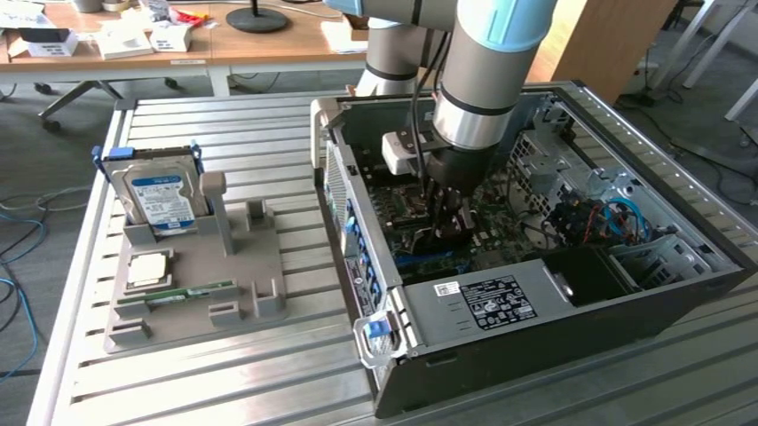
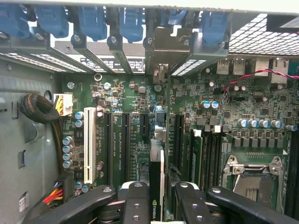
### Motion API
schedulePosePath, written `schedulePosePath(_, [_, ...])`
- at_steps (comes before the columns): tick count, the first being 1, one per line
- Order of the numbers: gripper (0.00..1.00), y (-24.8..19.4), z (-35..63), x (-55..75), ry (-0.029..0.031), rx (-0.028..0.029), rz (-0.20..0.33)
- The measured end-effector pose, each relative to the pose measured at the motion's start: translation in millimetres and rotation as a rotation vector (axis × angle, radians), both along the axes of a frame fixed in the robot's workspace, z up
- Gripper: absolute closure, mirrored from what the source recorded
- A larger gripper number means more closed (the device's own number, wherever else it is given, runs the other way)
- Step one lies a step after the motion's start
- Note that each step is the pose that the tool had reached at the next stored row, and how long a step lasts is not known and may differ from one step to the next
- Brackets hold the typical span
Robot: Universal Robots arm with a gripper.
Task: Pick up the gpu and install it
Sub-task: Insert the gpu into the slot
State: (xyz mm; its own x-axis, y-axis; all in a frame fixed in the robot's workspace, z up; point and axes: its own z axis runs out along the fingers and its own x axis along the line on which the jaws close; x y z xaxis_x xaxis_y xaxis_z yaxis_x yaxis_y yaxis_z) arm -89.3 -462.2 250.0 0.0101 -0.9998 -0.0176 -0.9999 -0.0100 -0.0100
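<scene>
Wrist view looks down into the computer case (image 2: 28, 121), and the gripper (image 2: 156, 198) is clamped on the gpu (image 2: 156, 186). Its two black fingers (image 2: 135, 200) press on the card from both sides. The gpu stands on its thin edge, right over the green motherboard (image 2: 131, 140), and lines up with one of the long black slots (image 2: 178, 140). Its silver end bracket (image 2: 161, 56) sits up against the back wall of the case, under the blue clips (image 2: 131, 21). I cannot tell if the card is pushed all the way down. A white slot (image 2: 87, 142) and the square processor socket (image 2: 254, 177) lie on either side, apart from the card.

From the exterior view, the arm (image 1: 485, 80) reaches down into the open case (image 1: 663, 284), and the gripper (image 1: 453, 226) is low over the board. On the exterior view's left, a grey holder tray (image 1: 195, 302) rests on the metal table (image 1: 237, 390). The hard drive (image 1: 162, 197) stands upright in it, and a narrow green memory stick (image 1: 190, 293) stands on its long edge near its front.
</scene>
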Motion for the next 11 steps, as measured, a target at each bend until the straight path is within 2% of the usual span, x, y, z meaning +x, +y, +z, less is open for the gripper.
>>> schedulePosePath(11, [0.75, 0.1, 0.3, 1.4, -0.0002, 0.0006, 0.0])
